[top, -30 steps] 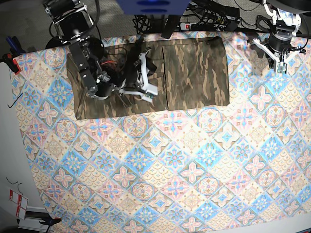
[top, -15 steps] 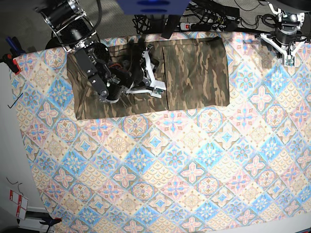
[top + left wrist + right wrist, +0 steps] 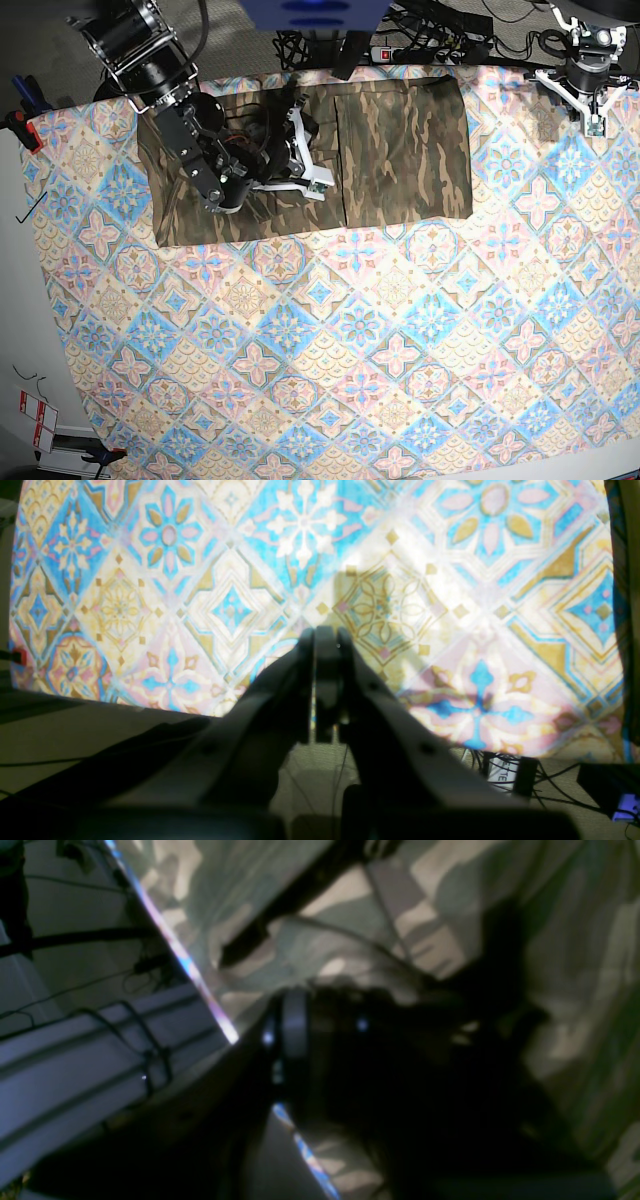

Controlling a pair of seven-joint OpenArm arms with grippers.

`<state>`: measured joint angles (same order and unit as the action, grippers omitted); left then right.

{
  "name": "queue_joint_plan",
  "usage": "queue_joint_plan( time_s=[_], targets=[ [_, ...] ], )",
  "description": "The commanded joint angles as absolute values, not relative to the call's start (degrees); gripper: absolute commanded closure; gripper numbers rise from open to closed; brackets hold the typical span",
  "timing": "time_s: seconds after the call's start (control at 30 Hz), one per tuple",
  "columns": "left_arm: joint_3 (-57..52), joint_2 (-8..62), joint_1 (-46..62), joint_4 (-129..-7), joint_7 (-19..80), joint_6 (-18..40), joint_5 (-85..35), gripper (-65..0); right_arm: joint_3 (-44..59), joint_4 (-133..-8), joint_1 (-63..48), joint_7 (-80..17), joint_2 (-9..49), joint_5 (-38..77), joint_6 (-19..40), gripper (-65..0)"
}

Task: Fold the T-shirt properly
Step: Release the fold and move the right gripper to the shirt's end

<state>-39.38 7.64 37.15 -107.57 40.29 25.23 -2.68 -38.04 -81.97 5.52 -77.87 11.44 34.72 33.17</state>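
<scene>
Late in the fold: shirt flat as a rectangle along the worktop's far edge. Right pincer low over its left half, opening unclear. Left pincer closed, empty, parked aside. Next: probably smoothing or one last fold.

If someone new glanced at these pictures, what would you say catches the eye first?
The camouflage T-shirt, folded into a flat rectangle at the far edge of the table, stands out against the pastel blue-pink tablecloth. The right gripper hangs over the shirt's left part, its fingers too dark to tell how far open they are. The left gripper sits shut at the table's far right corner, over bare tablecloth.
</scene>
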Motion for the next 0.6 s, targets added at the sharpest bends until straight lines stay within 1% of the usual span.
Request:
queue_joint_plan(
  time_s=[0.0,0.03,0.13,0.23,0.4,0.57],
  targets=[
    [-39.69,8.31,37.67,-108.35,39.43,24.75,-2.95,0.0,-37.76,-84.18,6.37,-77.49,11.38,35.56,33.45,-4.5],
    [-39.52,8.31,37.67,-108.35,39.43,24.75,-3.03,0.0,-37.76,-85.58,6.29,-77.41,11.47,35.56,33.36,-0.6],
    [-39.25,8.04,37.67,-108.44,39.43,24.75,-3.12,0.0,-37.23,-91.91,6.11,-77.49,12.00,35.38,33.19,0.0],
    [-36.53,8.04,37.93,-108.62,39.08,24.75,-3.21,0.0,-33.36,-97.98,3.47,-77.23,15.52,35.30,32.92,0.0],
    [-30.37,7.96,37.67,-108.88,38.99,24.75,-3.30,0.0,-17.27,-106.07,-2.68,-77.14,18.68,35.30,29.58,0.0],
    [-21.76,7.60,37.67,-113.36,38.99,24.75,-3.30,0.0,2.15,-106.33,-8.31,-76.62,18.33,35.30,29.67,0.0]
  ],
)
